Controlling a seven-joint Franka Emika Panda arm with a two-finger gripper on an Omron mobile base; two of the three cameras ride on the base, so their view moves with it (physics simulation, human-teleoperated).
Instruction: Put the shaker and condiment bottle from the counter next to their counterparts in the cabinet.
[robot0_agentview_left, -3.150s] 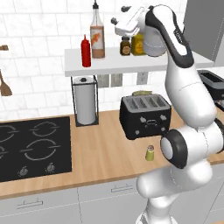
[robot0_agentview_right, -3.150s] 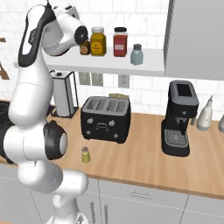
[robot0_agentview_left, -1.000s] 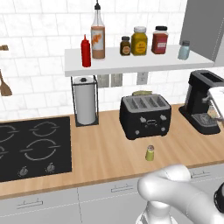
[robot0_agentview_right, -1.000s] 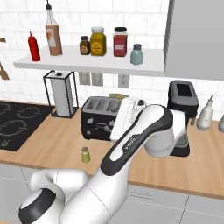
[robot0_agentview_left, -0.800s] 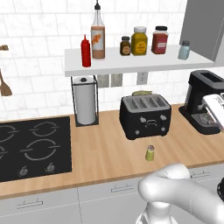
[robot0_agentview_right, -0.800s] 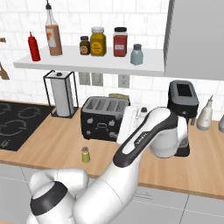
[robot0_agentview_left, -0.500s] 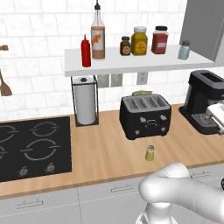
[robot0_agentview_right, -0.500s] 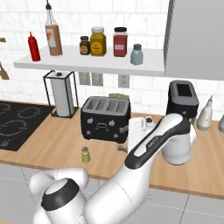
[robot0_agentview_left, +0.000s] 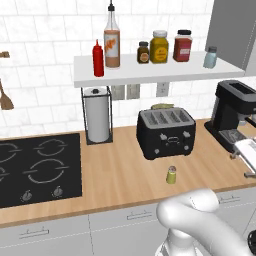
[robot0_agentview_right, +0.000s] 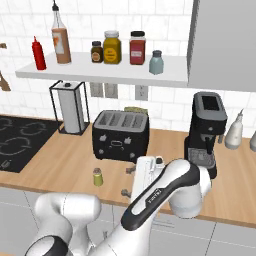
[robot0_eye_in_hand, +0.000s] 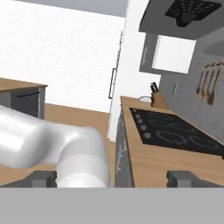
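Yellow-green shaker (robot0_agentview_right: 97, 177) stood upright on your desk (robot0_agentview_right: 60, 162), just left of the claw (robot0_agentview_right: 131, 181); claw looked spread and empty, pointing left toward it.

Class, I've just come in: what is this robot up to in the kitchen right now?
The condiment bottle stands on the cabinet beside the red squeeze bottle. The shaker sits on the counter, untouched. The gripper, open and empty, hangs low near the counter's front edge, to the shaker's right.

Rendered kitchen, wooden counter (robot0_agentview_left: 115, 175), black stovetop (robot0_agentview_left: 35, 167), toaster (robot0_agentview_left: 166, 132), coffee machine (robot0_agentview_right: 206, 131)
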